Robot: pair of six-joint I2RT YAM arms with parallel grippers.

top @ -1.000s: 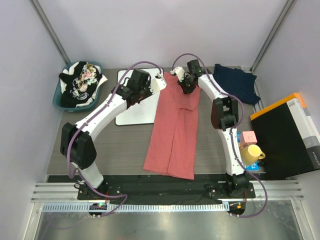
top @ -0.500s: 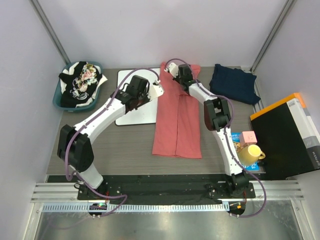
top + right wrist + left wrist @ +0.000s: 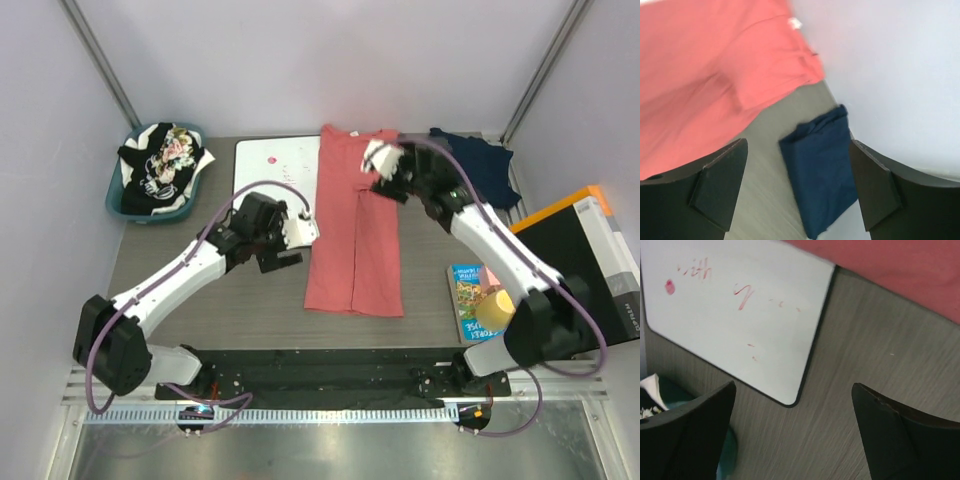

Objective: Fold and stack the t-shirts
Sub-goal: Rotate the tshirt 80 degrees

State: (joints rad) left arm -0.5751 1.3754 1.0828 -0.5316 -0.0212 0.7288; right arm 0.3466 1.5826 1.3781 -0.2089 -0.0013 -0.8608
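A salmon t-shirt (image 3: 355, 225) lies flat as a long narrow strip down the middle of the table, collar end at the back. A folded navy t-shirt (image 3: 478, 165) lies at the back right, and in the right wrist view this navy t-shirt (image 3: 822, 170) shows between the fingers, some way beyond them. More t-shirts, black and floral (image 3: 165, 165), are heaped in a basket. My left gripper (image 3: 793, 385) hangs open over bare table just left of the salmon shirt. My right gripper (image 3: 798, 141) is open and holds nothing, above the shirt's far right edge (image 3: 715, 75).
A white board (image 3: 272, 170) with red marks lies left of the shirt, and its corner (image 3: 790, 397) shows in the left wrist view. The teal basket (image 3: 118, 200) sits at the back left. A book (image 3: 470, 290), a yellow cup (image 3: 500, 305) and a black box (image 3: 575, 275) stand at the right.
Both grippers opened and let go of the salmon shirt, which now lies flat and straight. The left arm drew back toward the near left; the right arm swung right.
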